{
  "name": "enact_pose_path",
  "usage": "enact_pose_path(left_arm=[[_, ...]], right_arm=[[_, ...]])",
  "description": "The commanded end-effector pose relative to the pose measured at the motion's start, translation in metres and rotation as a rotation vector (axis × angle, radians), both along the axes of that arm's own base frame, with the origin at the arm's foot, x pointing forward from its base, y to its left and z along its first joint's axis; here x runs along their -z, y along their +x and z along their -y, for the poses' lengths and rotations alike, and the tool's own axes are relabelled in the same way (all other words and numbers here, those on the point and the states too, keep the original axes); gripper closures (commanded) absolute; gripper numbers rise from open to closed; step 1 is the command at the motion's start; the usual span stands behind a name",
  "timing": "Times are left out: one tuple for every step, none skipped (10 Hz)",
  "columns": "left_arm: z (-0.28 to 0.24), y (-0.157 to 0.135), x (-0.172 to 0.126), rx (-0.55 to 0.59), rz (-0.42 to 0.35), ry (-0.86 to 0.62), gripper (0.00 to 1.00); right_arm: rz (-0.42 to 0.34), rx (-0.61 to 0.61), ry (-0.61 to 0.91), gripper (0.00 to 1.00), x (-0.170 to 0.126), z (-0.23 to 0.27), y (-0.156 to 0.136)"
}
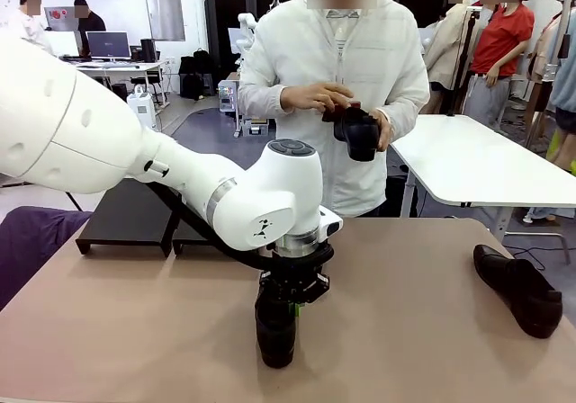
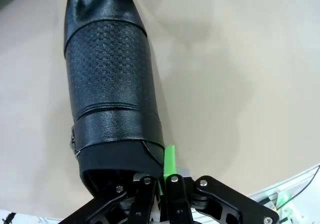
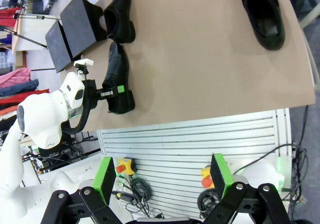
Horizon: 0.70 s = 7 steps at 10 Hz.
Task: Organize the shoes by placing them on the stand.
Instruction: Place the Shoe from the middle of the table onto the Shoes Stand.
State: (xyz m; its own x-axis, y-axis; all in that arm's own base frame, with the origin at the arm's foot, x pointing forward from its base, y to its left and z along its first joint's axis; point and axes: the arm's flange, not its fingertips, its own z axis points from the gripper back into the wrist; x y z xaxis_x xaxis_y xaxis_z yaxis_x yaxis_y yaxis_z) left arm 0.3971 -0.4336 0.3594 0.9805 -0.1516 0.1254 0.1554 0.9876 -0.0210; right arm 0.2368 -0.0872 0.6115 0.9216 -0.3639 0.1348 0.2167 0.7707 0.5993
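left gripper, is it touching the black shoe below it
Touching. In the left wrist view the left gripper is shut on the black shoe at its side rim, its green pad pressed against the leather.

left arm (image 1: 135,156): extended mid-table, wrist down | left end effector (image 1: 286,311): pinched closed | right end effector (image 3: 162,176): fingers wide apart

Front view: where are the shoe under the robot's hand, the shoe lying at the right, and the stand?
Near shoe (image 1: 275,342), front view, heel end.
Right shoe (image 1: 519,290), front view, its upper.
Stand (image 1: 126,212), front view, left platform's top.
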Motion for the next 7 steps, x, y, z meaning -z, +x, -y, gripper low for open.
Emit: enact_pose_path(left_arm=[[-0.020, -0.015, -0.035, 0.081, 0.016, 0.033, 1.00], [-0.036, -0.034, -0.064, 0.138, 0.063, 0.020, 1.00], [-0.059, -0.059, -0.096, 0.171, 0.144, 0.026, 1.00], [-0.083, -0.084, -0.118, 0.190, 0.225, 0.000, 1.00], [-0.112, -0.108, -0.134, 0.156, 0.272, 0.031, 1.00], [-0.141, -0.129, -0.142, 0.138, 0.313, 0.040, 1.00], [-0.173, -0.152, -0.139, 0.127, 0.346, 0.056, 1.00]], right_arm=[[0.003, -0.013, -0.009, 0.00, -0.002, 0.003, -0.001], [0.003, -0.013, -0.009, 0.00, -0.002, 0.003, -0.001], [0.003, -0.013, -0.009, 0.00, -0.002, 0.003, -0.001], [0.003, -0.013, -0.009, 0.00, -0.002, 0.003, -0.001], [0.003, -0.013, -0.009, 0.00, -0.002, 0.003, -0.001], [0.003, -0.013, -0.009, 0.00, -0.002, 0.003, -0.001], [0.003, -0.013, -0.009, 0.00, -0.002, 0.003, -0.001]])
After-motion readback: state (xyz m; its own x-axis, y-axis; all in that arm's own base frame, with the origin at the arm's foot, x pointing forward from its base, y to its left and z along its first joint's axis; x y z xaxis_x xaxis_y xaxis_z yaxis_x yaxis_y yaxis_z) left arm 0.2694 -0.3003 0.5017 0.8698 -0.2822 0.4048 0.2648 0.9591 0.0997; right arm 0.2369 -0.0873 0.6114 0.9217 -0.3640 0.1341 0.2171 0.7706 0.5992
